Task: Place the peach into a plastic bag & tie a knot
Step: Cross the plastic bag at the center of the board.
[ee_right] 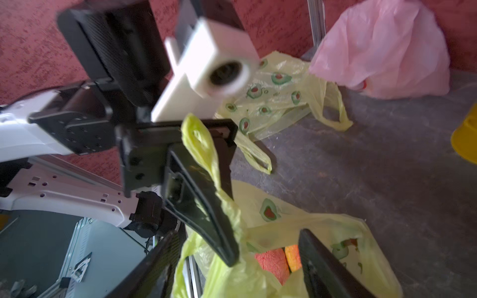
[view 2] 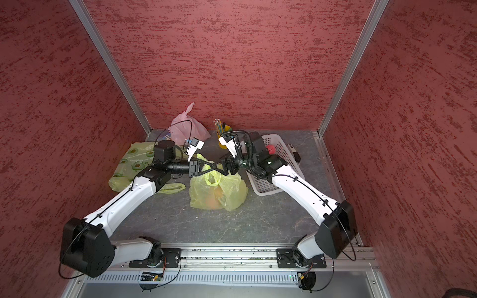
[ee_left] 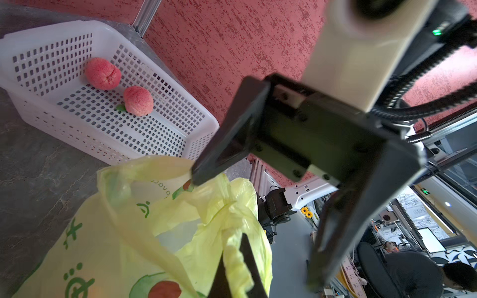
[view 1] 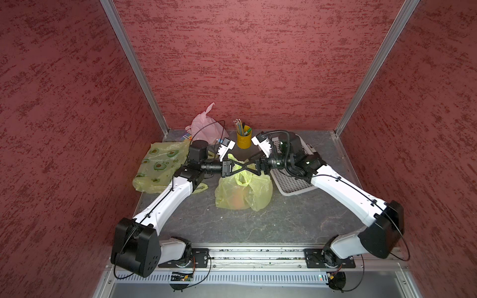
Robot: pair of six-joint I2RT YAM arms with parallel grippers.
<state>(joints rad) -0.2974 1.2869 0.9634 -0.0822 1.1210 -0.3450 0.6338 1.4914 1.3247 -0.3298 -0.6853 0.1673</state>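
**benchguy:** where's the peach, and what are your end effectors doing?

**me:** peach [ee_right: 272,260] sits inside the yellow bag [view 1: 258,191], middle of the table [view 1: 258,227], no knot yet. My left end effector [ee_right: 228,254] is pinched tight on one twisted handle [ee_right: 204,152]. My right end effector [ee_left: 253,231] gapes wide, holding nothing, jaws straddling the left one's tips.

**benchguy:** what could bite you?

**me:** closing now, I reckon I'd nip my own left end effector, not plastic. A hard tug could also slide that slick handle out, or lift the bag and spill the peach through the open mouth.
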